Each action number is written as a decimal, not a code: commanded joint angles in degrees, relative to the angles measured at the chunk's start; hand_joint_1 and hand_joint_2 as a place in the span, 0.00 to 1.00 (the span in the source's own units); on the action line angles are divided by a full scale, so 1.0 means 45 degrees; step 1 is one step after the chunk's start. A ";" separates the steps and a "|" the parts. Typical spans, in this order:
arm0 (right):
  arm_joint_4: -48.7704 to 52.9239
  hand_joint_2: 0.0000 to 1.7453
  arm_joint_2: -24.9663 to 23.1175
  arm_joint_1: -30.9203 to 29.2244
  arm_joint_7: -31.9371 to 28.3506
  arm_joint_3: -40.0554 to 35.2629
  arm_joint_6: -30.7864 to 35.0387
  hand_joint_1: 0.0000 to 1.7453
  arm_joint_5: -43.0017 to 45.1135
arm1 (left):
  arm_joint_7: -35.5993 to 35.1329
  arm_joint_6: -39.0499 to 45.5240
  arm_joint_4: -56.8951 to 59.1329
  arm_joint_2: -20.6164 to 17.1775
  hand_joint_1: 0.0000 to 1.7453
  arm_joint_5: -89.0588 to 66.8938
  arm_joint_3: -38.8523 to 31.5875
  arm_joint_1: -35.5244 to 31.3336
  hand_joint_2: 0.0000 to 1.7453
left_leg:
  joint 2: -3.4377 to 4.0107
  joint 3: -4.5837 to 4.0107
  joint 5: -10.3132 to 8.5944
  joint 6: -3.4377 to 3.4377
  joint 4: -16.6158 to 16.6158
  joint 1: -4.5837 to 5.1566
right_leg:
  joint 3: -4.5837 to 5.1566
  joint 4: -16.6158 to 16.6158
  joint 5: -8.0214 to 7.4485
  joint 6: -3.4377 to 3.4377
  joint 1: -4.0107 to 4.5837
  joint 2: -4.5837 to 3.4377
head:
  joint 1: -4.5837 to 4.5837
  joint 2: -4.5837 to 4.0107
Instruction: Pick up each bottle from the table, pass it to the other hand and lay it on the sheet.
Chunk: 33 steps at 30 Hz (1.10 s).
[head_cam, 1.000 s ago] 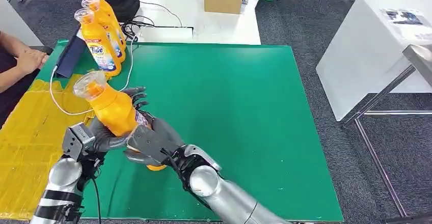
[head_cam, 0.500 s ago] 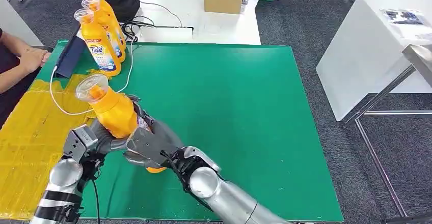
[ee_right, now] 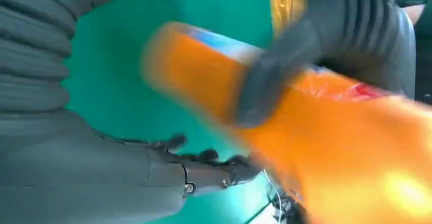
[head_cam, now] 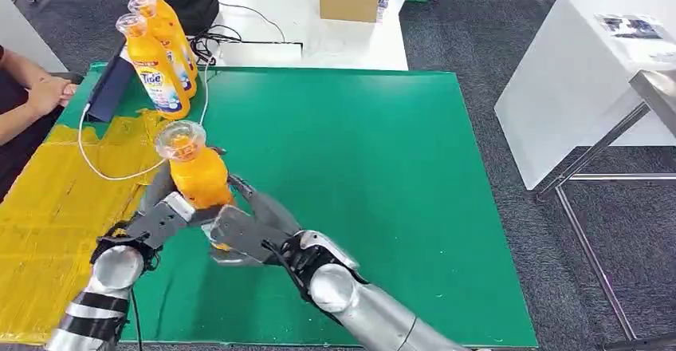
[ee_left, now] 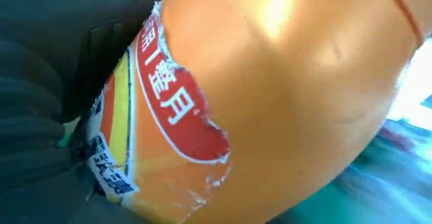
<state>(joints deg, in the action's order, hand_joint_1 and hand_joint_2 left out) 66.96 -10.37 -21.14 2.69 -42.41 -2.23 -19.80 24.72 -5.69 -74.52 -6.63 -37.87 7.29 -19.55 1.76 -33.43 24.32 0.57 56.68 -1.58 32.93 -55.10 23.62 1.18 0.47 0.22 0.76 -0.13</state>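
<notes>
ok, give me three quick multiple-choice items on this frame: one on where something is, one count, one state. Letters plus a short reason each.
1. Where do the standing bottles stand?
A. the far left corner of the green mat
B. the white table on the right
C. the floor

2. How many bottles stand there in a row?
A. one
B. three
C. five

3. What state is the held orange bottle in?
A. lying flat on the yellow sheet
B. held above the mat by the left hand
C. standing alone, untouched

Answers:
1 A: they stand at the green mat's far left corner.
2 B: three caps line up there.
3 B: the left hand grips it and the right hand is letting go; the yellow sheet lies beside it.
</notes>
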 commanded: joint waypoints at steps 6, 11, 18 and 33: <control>0.2925 1.00 0.2738 0.1403 -0.0296 0.1617 -0.0400 0.00 -0.0157 | -0.1428 0.5884 0.7050 -0.2543 1.00 -0.7720 -0.1331 -0.1856 1.00 | -0.0023 0.0060 0.0010 -0.0019 -0.0024 0.0008 | -0.0039 -0.0002 0.0017 0.0013 -0.0009 -0.0015 | -0.0005 0.0000; 0.3232 1.00 0.3056 0.1538 -0.0289 0.1442 -0.0454 0.00 -0.0144 | -0.3237 0.6290 0.9008 -0.3198 1.00 -1.0264 -0.0766 -0.2473 1.00 | -0.0043 0.0046 0.0008 -0.0021 -0.0014 0.0006 | -0.0031 -0.0011 0.0021 0.0012 -0.0004 -0.0005 | -0.0005 0.0000; 0.3180 1.00 0.3273 0.1324 -0.0438 0.1413 -0.0586 0.00 0.0203 | -0.2789 0.7217 1.1062 -0.4150 1.00 -1.1584 0.0338 -0.2205 1.00 | -0.0015 0.0066 0.0014 -0.0022 -0.0019 0.0012 | -0.0031 -0.0019 0.0023 0.0008 -0.0012 -0.0036 | -0.0005 0.0000; 0.2110 1.00 0.3168 0.0406 -0.1107 0.1091 -0.0986 0.00 0.0520 | -0.4108 1.0152 0.9781 -0.4543 0.00 -1.1584 0.6237 0.0653 1.00 | -0.0018 0.0131 0.0013 -0.0025 -0.0054 0.0062 | -0.0095 0.0003 0.0026 0.0015 -0.0061 -0.0039 | 0.0000 0.0000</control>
<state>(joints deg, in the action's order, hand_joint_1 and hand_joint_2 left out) 80.89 3.48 -16.03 -1.99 -35.89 -6.32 -17.62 7.50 39.43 -31.25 -26.92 -89.48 21.98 -22.61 1.43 -33.20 24.35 0.59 56.62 -1.41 32.60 -55.19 23.85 1.27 0.30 0.37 0.76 -0.13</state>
